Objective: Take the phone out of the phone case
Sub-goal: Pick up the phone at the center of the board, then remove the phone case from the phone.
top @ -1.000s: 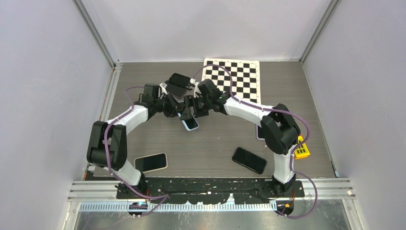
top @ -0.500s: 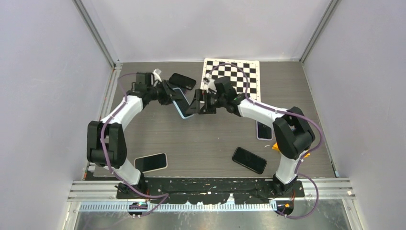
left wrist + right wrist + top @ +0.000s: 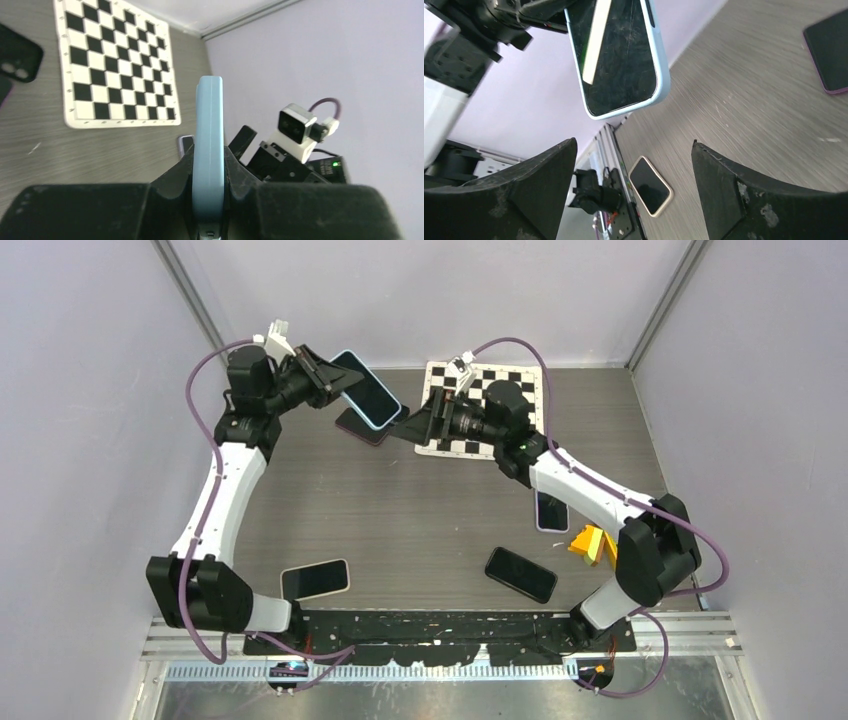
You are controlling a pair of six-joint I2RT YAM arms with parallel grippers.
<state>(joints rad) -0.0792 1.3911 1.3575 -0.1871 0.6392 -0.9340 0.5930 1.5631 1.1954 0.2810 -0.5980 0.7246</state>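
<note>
Left gripper (image 3: 325, 378) clamped on edge of light blue phone case (image 3: 209, 140), phone (image 3: 362, 390) inside, held raised over table (image 3: 420, 530), right gripper (image 3: 633, 145) spread wide, empty, nearby.

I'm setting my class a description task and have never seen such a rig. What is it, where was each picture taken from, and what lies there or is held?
Two robot arms are bolted at the near edge of a table. The wide picture looks down from above; the other two come from a camera on each wrist. The left hand is shut on a phone in a light-blue case, held above the table. The right hand is open and empty. On the table lie a checkerboard sheet, a cream-edged phone, a black phone, a third phone and a yellow object.
</note>
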